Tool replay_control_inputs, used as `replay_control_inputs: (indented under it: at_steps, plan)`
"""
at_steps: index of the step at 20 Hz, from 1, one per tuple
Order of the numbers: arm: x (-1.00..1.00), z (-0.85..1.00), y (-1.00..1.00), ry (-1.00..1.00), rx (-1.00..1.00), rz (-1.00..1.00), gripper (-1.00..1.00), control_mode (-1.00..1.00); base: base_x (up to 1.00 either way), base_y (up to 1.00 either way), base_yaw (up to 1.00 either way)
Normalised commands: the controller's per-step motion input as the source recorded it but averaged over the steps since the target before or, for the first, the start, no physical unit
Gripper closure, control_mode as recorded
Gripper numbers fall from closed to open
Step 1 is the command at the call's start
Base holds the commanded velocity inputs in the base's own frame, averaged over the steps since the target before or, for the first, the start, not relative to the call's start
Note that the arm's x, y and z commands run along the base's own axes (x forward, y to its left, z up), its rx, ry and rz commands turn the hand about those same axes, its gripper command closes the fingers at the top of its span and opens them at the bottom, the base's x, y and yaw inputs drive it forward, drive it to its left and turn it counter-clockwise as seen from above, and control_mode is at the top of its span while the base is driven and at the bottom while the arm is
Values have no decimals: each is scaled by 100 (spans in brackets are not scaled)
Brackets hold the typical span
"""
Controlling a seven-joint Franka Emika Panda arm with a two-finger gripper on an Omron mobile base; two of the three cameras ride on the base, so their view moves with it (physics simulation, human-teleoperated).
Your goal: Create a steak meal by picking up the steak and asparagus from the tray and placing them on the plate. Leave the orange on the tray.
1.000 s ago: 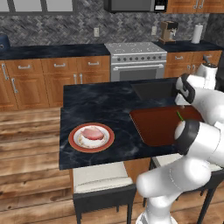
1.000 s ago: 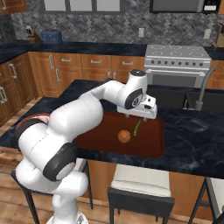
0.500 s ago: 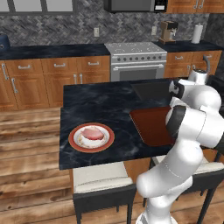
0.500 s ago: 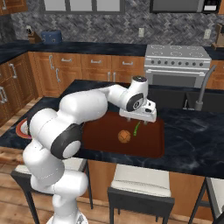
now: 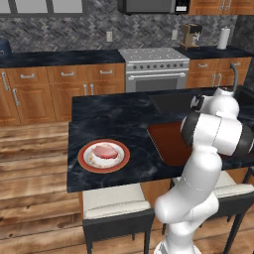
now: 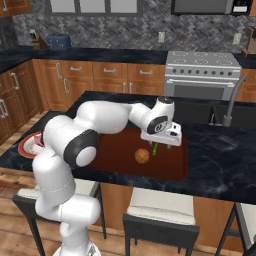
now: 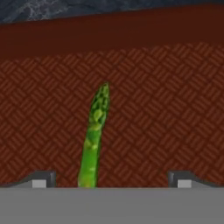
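Gripper [image 6: 161, 145] jaws spread wide, nothing between them; I see it hanging low over the large dark red-brown rectangular tray [image 6: 170, 167] in the right base view. From the hand camera the two dark finger tips [image 7: 41, 178] stand far apart at the bottom edge, and the thin green asparagus stalk [image 7: 93, 139] lies on the tray's woven floor [image 7: 166, 109] between them, nearer one tip than the other, its pointed bud end aimed away from the hand. I can't tell whether the tips touch the tray.

Small round brownish-orange ball [image 6: 142, 156] sits on the tray just beside the gripper, apart from the asparagus [image 6: 155, 149].

Well away from the gripper, at the far end of the dark marbled island counter [image 5: 124, 119], the round plate with the red-orange rim [image 5: 104, 156] carries the flat pink raw steak [image 5: 105, 151] on its white centre.
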Motion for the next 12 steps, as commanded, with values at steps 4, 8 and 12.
replay_control_inputs:
  at_steps: [4, 8, 12]
  plan:
    - [18, -31, -2, 1, 1, 3, -100, -100, 0, 0, 0]
    - [15, -32, 0, 1, 0, 3, 100, -100, 0, 0, 0]
    - [0, -30, 27, 0, -1, 1, 100, -100, 0, 0, 0]
